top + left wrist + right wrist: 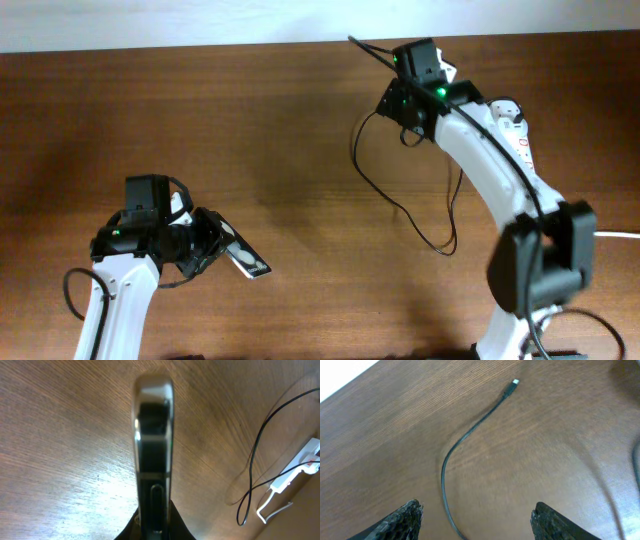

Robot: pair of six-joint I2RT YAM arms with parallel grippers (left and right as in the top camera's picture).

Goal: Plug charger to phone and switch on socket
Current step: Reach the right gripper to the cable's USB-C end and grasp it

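Observation:
My left gripper (pixel 207 245) is shut on the phone (pixel 246 260) and holds it tilted above the table at the lower left. In the left wrist view the phone (pixel 152 435) shows edge-on, sticking out from the jaws (pixel 152 522). My right gripper (pixel 405 72) is open at the far edge, over the charger cable (pixel 400 205). In the right wrist view the cable (pixel 451 455) runs between the open fingers (pixel 477 517) to its metal plug tip (pixel 515 382), which lies on the table ahead. The socket (pixel 516 128) lies at the right, partly hidden by my right arm.
The charger cable loops across the table's right middle (pixel 252 460) towards the white socket and its adapter (pixel 300 467). The table's far edge meets a white wall (pixel 200 20). My right arm's base (pixel 467 358) stands at the lower right.

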